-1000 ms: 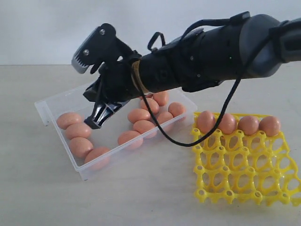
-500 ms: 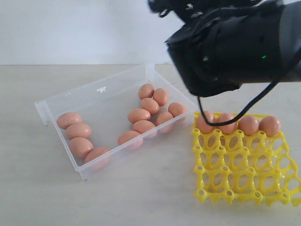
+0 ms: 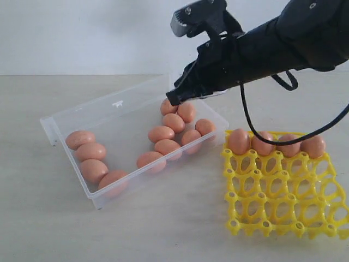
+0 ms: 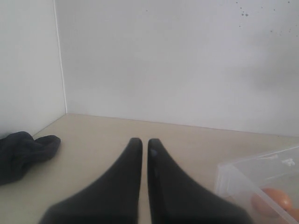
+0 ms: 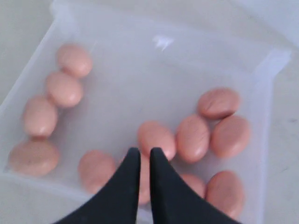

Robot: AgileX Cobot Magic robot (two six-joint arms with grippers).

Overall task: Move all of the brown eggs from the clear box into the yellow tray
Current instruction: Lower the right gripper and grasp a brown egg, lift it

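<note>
Black right gripper (image 3: 173, 99), angled above clear box (image 3: 117, 117)

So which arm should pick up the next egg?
The right arm. Its shut, empty jaws hang just above the brown eggs in the clear box; the left arm sits off to one side of the box.

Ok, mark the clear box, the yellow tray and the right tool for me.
clear box (image 3: 122, 131): exterior view, bare floor at its middle.
yellow tray (image 3: 279, 203): exterior view, empty lattice near its middle.
right tool (image 5: 144, 152): right wrist view, midway between its fingertips.
</note>
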